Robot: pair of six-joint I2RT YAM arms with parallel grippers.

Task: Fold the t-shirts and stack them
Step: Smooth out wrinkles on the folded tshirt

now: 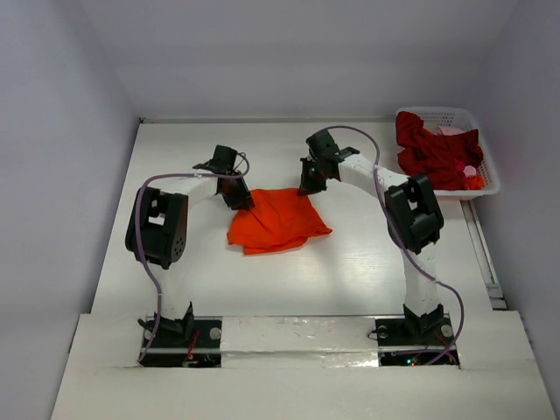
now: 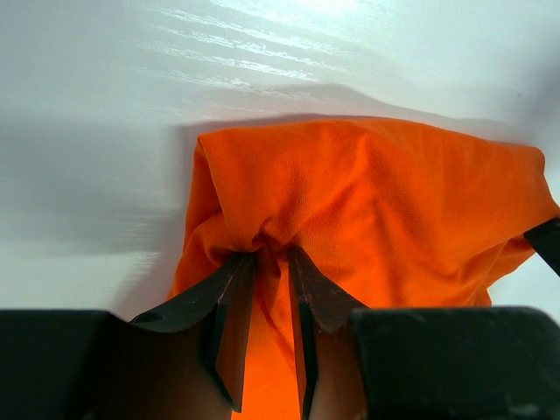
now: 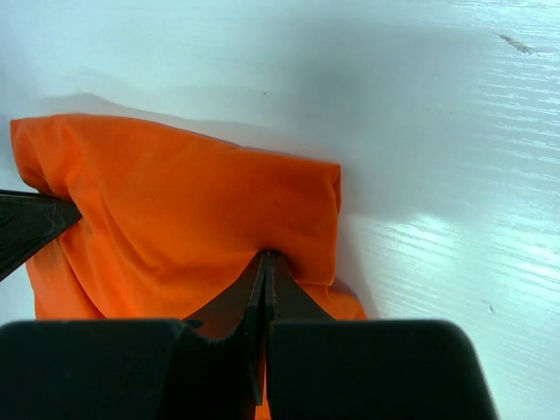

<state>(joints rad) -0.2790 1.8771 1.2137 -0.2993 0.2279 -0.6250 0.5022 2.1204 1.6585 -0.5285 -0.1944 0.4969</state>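
A bright orange t-shirt [image 1: 276, 220] lies partly folded in the middle of the table. My left gripper [image 1: 243, 199] is at its far left corner. In the left wrist view the left gripper [image 2: 273, 254] is part open around a bunched pinch of the orange t-shirt [image 2: 376, 201]. My right gripper [image 1: 308, 185] is at the far right corner. Its jaws [image 3: 267, 255] are pressed together, and the orange t-shirt [image 3: 175, 210] puckers at their tips. Dark red t-shirts [image 1: 433, 153] and a pinkish one [image 1: 451, 131] are heaped in the basket.
A white plastic lattice basket [image 1: 442, 113] stands at the far right corner of the white table [image 1: 367, 262]. White walls close off the left, back and right sides. Both arm bases are bolted at the near edge.
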